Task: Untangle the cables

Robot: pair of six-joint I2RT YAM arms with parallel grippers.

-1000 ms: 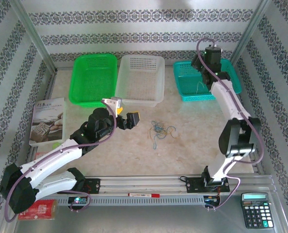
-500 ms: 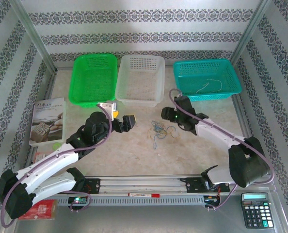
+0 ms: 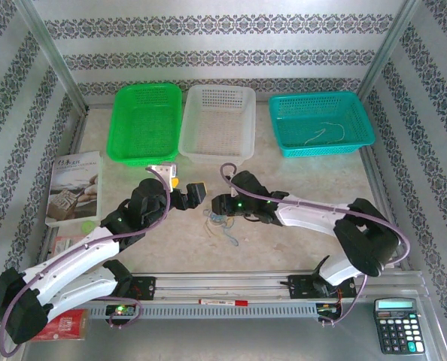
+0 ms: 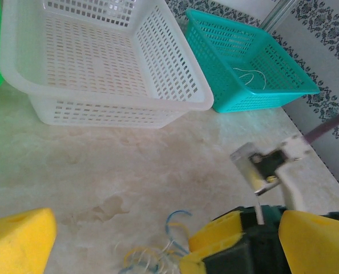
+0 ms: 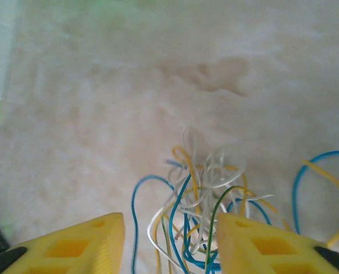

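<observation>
The cables (image 3: 220,221) lie as a small tangle of blue, green, yellow and white strands on the marble table, mid-front. My right gripper (image 3: 217,204) is down at the tangle. In the right wrist view the right gripper (image 5: 169,245) is open, its yellow fingers (image 5: 72,245) on either side of the cables (image 5: 206,217). My left gripper (image 3: 187,189) hovers just left of the tangle. It is open (image 4: 166,228) with nothing held, and the cables (image 4: 158,254) and a finger of the right gripper lie beyond its pads. One white strand (image 3: 325,134) lies in the teal basket.
Along the back stand a green basket (image 3: 144,154), a white basket (image 3: 216,154) and a teal basket (image 3: 321,149). A booklet (image 3: 73,188) lies at the left. A calculator (image 3: 396,325), a red pen (image 3: 223,301) and a red packet (image 3: 62,325) lie along the front rail.
The right arm swung from the teal basket down to the tangle and on to the left. The tangle has shifted left and nearer. The left gripper drew back slightly.
</observation>
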